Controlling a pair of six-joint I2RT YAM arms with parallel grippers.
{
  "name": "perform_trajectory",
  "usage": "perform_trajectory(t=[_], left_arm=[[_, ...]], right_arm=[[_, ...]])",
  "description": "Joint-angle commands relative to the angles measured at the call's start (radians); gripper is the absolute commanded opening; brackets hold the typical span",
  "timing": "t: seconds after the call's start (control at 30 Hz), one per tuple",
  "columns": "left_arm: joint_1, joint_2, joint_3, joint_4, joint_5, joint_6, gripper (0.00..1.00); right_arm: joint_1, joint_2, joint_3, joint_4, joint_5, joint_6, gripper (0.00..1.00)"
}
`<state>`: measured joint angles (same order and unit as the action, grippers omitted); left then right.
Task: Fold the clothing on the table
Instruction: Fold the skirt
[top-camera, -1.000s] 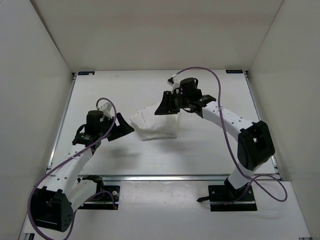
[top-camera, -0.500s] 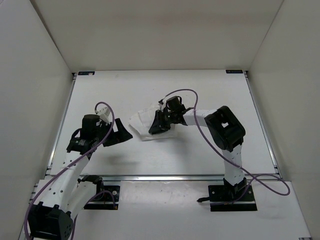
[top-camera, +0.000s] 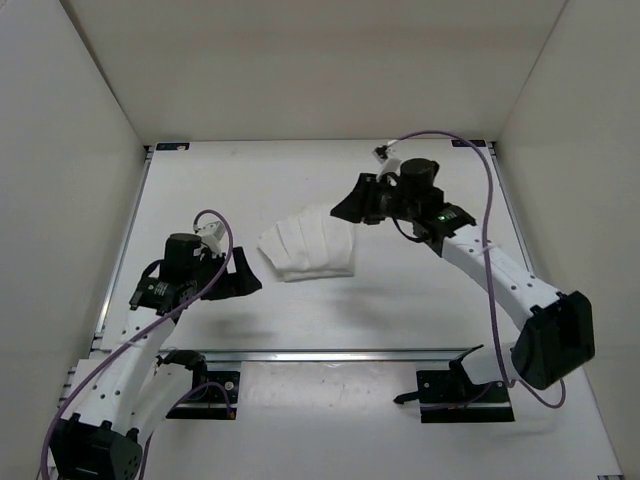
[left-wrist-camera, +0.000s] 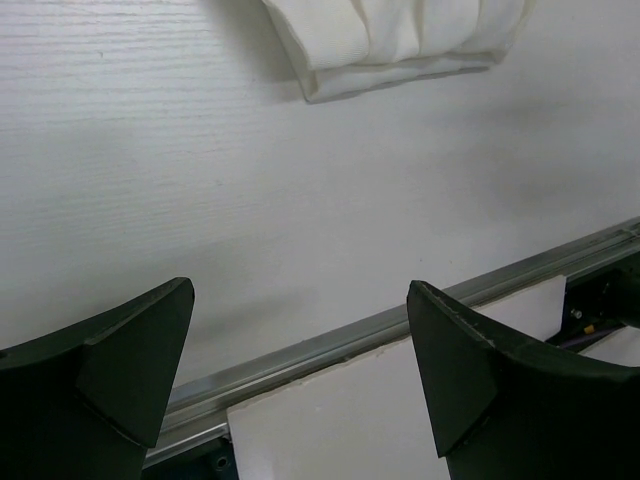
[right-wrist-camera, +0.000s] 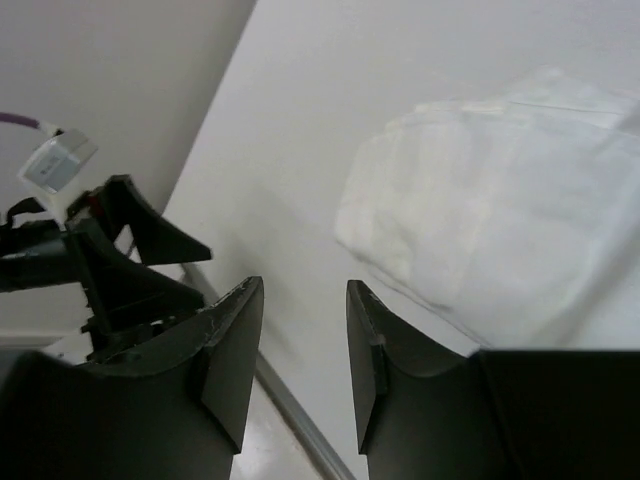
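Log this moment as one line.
left gripper: open, empty | right gripper: open, empty | white pleated fabric garment: ungripped, lying on flat white rectangular table

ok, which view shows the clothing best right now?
Top external: the whole clothing is in frame, most edges visible, only the right gripper covering its upper right corner. Left wrist catches only one folded edge of it at the frame's top. Right wrist shows most of it, but blurred and cropped at the right.
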<state>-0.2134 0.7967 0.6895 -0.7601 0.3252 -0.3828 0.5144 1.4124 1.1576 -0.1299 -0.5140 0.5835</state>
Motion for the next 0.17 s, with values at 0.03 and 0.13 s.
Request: perform_trajectory(t=[0.03,0.13], left_arm=[[-0.018,-0.027,0.030,-0.030,-0.014,0.048,0.99],[-0.020,-0.004,0.041,-0.051,-0.040,0.058,0.98]], right_arm=[[-0.069,-0.062,-0.102,-0.106,0.077,-0.080,0.36],[-0.074,-0.070,-0.098,-0.141,0.112,-0.128,0.38]])
